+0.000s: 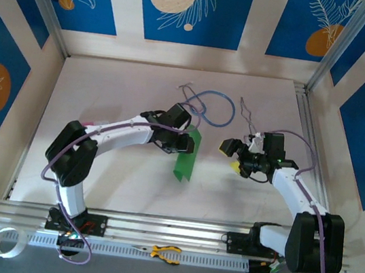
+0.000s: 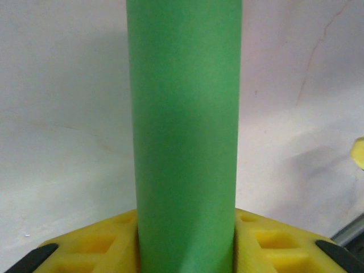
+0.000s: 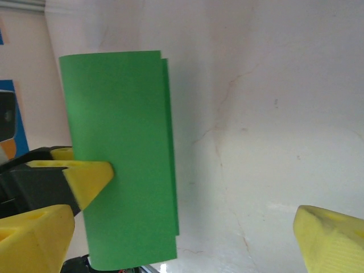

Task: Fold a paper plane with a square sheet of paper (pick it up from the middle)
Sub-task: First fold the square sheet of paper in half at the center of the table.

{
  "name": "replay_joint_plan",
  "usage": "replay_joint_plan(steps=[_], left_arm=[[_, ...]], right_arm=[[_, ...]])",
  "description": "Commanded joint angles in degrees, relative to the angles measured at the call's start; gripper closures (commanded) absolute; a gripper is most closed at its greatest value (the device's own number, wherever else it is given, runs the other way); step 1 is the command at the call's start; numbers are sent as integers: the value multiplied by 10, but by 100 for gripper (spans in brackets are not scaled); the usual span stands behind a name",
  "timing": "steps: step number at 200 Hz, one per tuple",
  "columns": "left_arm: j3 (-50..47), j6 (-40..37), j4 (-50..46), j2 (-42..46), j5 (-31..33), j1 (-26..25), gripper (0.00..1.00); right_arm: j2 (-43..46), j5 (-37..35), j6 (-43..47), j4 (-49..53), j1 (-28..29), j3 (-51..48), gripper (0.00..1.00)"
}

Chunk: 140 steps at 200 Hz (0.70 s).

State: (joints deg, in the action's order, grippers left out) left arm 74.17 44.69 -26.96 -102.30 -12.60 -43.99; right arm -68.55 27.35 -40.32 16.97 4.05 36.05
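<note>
Left claw (image 1: 179, 143) pinches the thin, matte, bright green sheet of paper (image 1: 186, 158), which is doubled over into a narrow band. Its own wrist camera shows the two ribbed yellow pads (image 2: 96, 244) pressed against either side of the band (image 2: 185, 114). The band rises straight up from between them, bowed into a soft curve rather than creased flat. From above, the paper sits near the middle of the pale white table (image 1: 128, 87), and its free end slants toward the near edge. I cannot tell whether that end touches the surface.

The right claw (image 1: 232, 155) hangs just beside the paper on its right, apart from it, with its jaws spread wide and nothing between them. Its wrist view has one yellow fingertip (image 3: 34, 233) at the lower left and the other at the lower right. Ahead of them the folded sheet (image 3: 122, 159) stands with its two layers slightly offset along the right edge. A yellow finger of the left claw (image 3: 85, 176) presses into its left side.

A thin blue tubing loop (image 1: 211, 106) lies on the table beyond both claws. Yellow-handled metal pliers (image 1: 165, 252) rest on the slotted strip in front of the arm bases, and a clear tape roll (image 1: 5, 242) sits at the near left corner.
</note>
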Motion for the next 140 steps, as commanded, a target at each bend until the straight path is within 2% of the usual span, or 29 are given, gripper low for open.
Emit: replay_joint_plan(steps=[1,45,79,107,140], left_arm=[[-33,45,65,18,-36,4,60],[-71,71,125,13,-41,5,59],[-82,74,141,4,-38,5,59],[-100,95,189,-13,-57,5,59],[-112,100,175,-10,-54,5,59]], right_arm=[[-14,45,24,-15,2,20,1],[-41,48,83,8,3,44,1],[-45,67,103,17,3,53,1],[-49,67,119,9,3,50,1],[-58,72,121,32,3,60,1]])
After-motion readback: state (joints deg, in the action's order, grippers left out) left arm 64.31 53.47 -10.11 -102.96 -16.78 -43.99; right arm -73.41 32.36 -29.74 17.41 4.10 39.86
